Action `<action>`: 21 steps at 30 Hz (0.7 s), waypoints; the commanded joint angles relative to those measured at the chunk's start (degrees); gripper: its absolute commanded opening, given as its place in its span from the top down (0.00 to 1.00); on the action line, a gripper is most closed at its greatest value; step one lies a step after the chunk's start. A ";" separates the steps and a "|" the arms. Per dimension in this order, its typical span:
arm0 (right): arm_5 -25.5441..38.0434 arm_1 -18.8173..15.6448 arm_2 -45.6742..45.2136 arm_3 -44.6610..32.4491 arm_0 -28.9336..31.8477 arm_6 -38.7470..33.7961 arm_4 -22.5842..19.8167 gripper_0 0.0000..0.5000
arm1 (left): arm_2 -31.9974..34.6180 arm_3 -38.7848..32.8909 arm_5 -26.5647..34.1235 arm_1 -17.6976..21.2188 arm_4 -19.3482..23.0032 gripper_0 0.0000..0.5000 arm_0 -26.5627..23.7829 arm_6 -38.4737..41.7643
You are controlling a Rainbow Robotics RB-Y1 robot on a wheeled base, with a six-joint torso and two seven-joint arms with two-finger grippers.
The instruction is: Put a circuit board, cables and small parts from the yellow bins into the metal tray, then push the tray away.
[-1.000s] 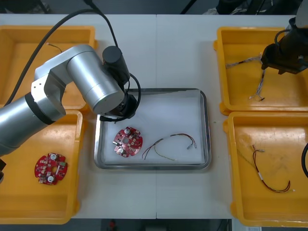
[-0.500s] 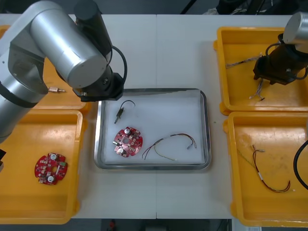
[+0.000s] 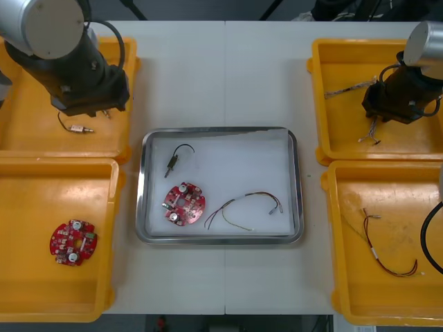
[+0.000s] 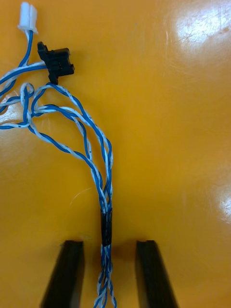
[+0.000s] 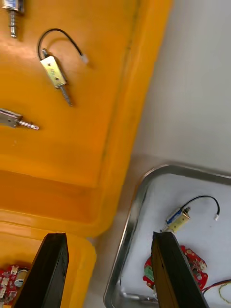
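metal tray (image 3: 298, 187) holds circuit board (image 3: 184, 203), red and yellow cable (image 3: 235, 201), small metal part (image 3: 172, 163) | my right gripper (image 4: 108, 243): jaws open astride blue and white cable (image 4: 103, 183) | left gripper (image 5: 108, 236): jaws open, empty | push pending

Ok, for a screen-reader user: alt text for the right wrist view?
The right gripper, open, straddles a twisted blue and white cable lying in a yellow bin. Past the fingers its strands splay toward a black connector and a white connector.
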 commanded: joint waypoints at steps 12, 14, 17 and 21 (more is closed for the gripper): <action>13.57 -1.99 1.18 -9.47 -2.14 -3.01 0.53 1.00 | 6.26 18.59 -0.04 5.05 -0.97 0.00 -6.76 6.14; 16.74 -2.25 0.74 -11.93 -2.14 -3.09 0.61 1.00 | 7.22 20.00 -0.83 4.96 -1.15 0.00 -6.76 6.41; 22.27 -2.69 0.04 -16.41 -2.05 -2.92 0.35 1.00 | 8.81 22.19 -2.59 5.05 -1.24 0.00 -6.76 6.58; 30.80 -3.13 0.04 -25.38 -0.82 -2.66 -0.09 1.00 | 9.33 25.62 -6.55 5.14 -1.76 0.00 -6.76 6.49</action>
